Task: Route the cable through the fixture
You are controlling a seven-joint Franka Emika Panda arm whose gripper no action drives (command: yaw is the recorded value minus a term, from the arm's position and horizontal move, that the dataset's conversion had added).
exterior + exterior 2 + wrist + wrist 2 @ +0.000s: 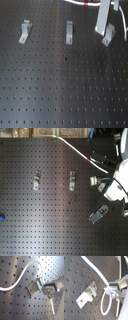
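The cable [75, 148] is a thin white cord with a short red band [90, 159]. In the second exterior view it runs from the board's top edge down to my gripper at the right. My gripper [45, 286] is shut on the cable right beside a metal bracket [34, 286]. The cable arcs in a loop past this bracket [87, 296] in both wrist views. In the first exterior view my gripper [102, 22] hangs just above the rightmost bracket [108, 35], and the cable [80, 3] shows at the top edge.
Two more metal brackets [25, 31] [69, 31] stand in a row on the black perforated board [60, 85], to the first exterior view's left of the gripper. A small blue object [1, 218] lies at the second exterior view's left edge.
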